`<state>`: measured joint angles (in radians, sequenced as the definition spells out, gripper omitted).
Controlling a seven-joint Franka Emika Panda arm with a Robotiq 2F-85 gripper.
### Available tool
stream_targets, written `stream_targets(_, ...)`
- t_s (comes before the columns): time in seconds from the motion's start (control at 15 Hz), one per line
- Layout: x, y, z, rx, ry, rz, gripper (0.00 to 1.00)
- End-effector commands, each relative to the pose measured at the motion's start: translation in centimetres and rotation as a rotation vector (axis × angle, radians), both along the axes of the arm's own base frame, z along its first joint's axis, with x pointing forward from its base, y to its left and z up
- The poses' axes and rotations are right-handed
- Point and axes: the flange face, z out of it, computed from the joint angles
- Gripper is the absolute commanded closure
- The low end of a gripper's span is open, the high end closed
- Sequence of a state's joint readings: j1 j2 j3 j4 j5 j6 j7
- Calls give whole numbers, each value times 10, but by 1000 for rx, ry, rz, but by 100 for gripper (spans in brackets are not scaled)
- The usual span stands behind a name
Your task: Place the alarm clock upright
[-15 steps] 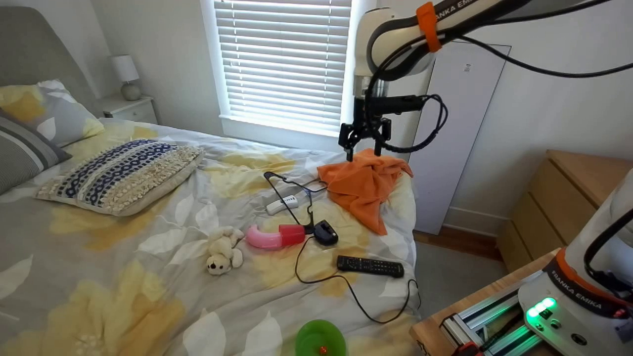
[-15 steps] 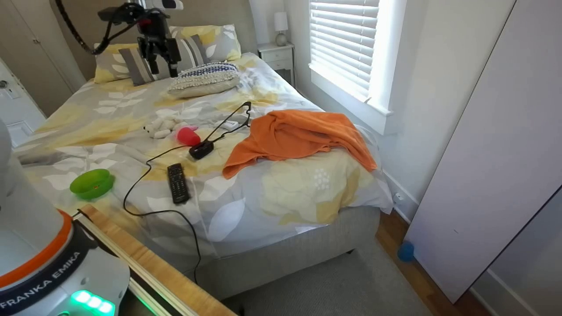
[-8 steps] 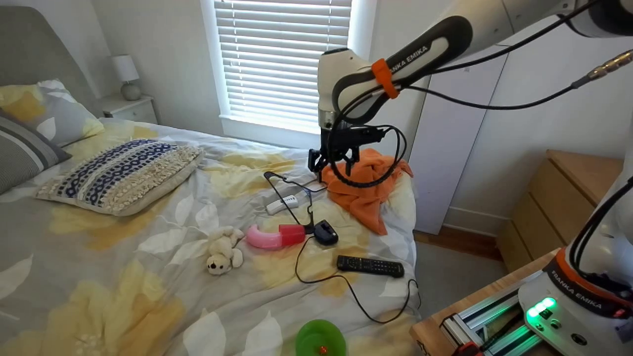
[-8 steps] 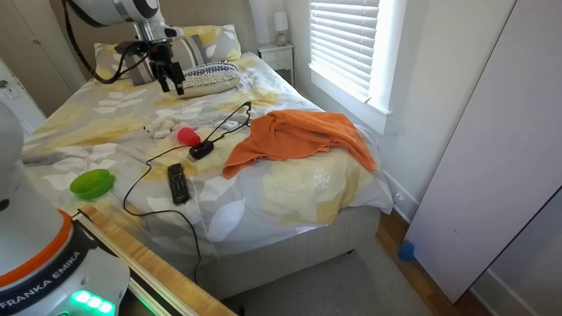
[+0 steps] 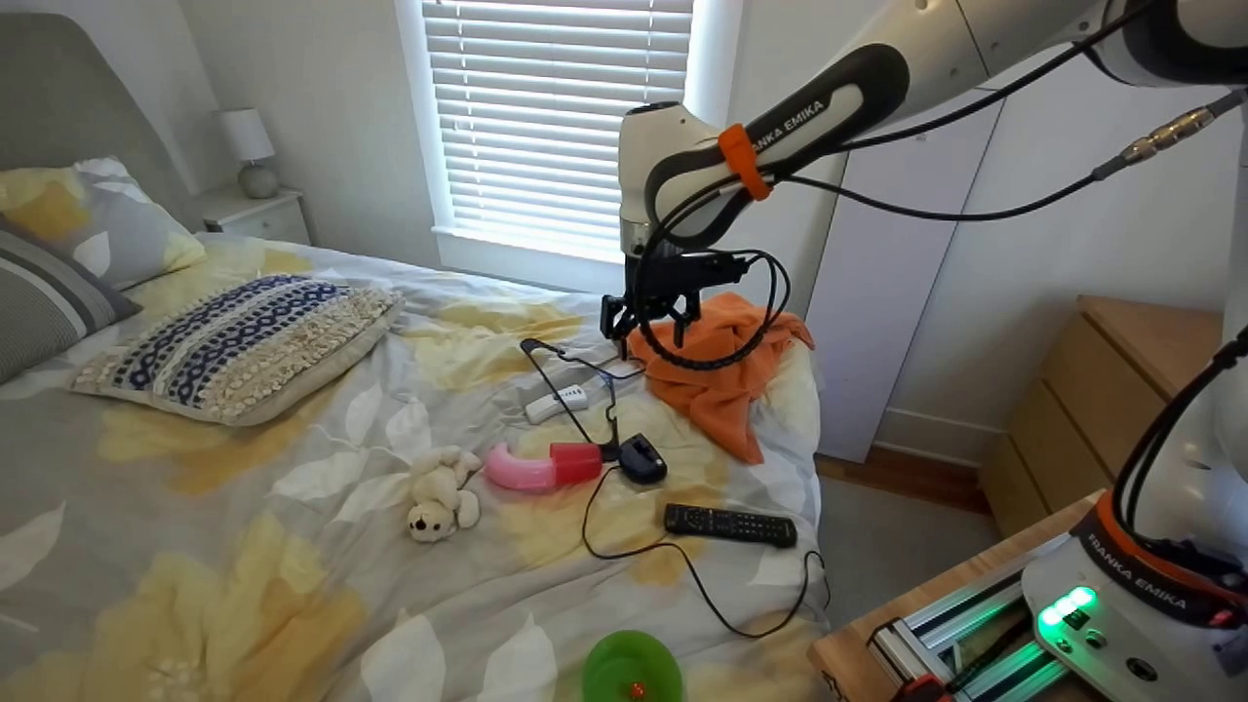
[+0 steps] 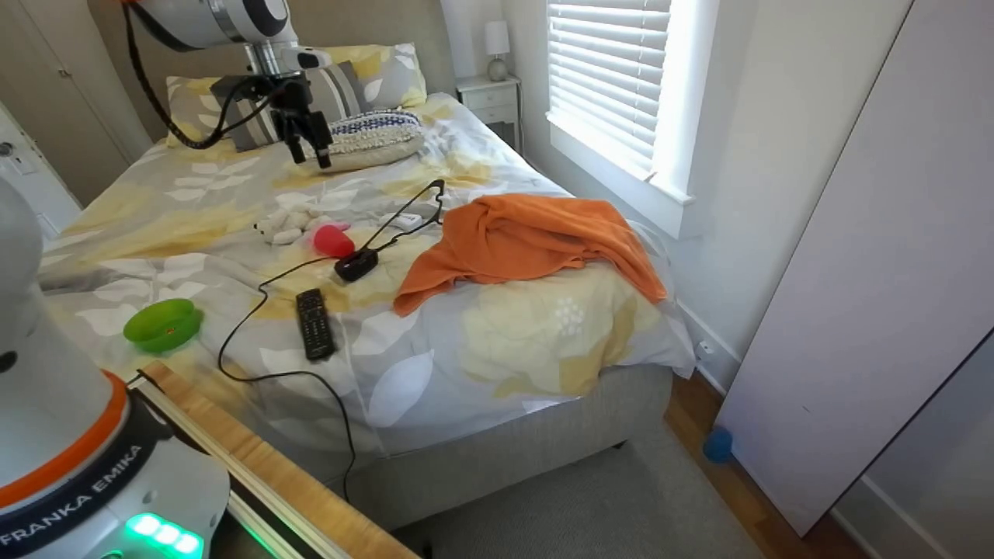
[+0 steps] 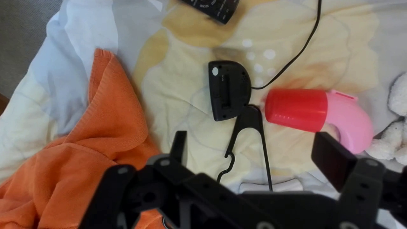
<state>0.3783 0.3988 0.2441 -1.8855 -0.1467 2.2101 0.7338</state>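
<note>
Presently, the alarm clock (image 7: 229, 90) lies on the bed (image 5: 409, 595) by one end of the hanger (image 7: 249, 119); the gripper (image 7: 251, 152) hangs above, spread wide, holding nothing. Expect a light, rigid, slightly slippery body; grasp across its narrow width, clear of the cord (image 7: 295, 58).

Alarm clock (image 7: 237, 86) looked matt plastic, pink-and-red toy (image 7: 295, 109) shiny smooth plastic, orange cloth (image 7: 117, 127) matt and nubby, stuffed animal (image 5: 444, 487) fuzzy plush, patterned cushion (image 5: 244, 351) rough and tufted, dresser (image 5: 1082, 409) smooth wood.
</note>
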Motion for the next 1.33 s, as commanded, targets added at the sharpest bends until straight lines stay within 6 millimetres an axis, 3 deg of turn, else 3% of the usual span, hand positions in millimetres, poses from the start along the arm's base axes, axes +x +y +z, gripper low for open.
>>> stream_targets(0.0,5,1,-6,-12,8,-9,0)
stream_targets(0.4,32,18,-81,-70,103,-14,0)
stream_targets(0.73,60,15,-142,-52,151,-49,0)
stream_targets(1.27,86,8,-207,-60,219,-96,0)
